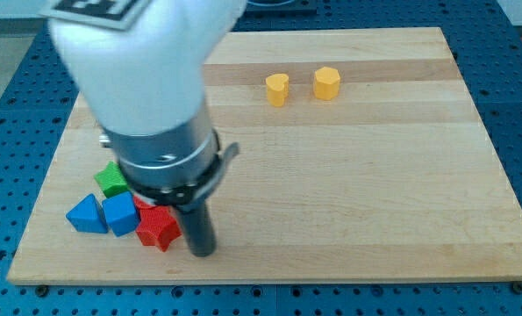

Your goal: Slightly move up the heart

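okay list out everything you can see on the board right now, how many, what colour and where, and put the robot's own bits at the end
Yellow heart: one, yellow, toward the view's top, right of centre.
Yellow hexagon block: one, yellow, just to the view's right of the heart, apart from it.
Green block: one, green, the view's lower left, partly hidden by the arm; shape unclear.
Blue triangle block: one, blue, leftmost of the lower-left cluster.
Blue block: one, blue, right beside the triangle; shape unclear.
Red star block: one, red, at the cluster's right end.
Wooden board: one, light wood, fills most of the view.
Arm: one, white with a dark collar, over the view's upper left.
My tip: one, dark rod end, just right of the red star, far from the heart.
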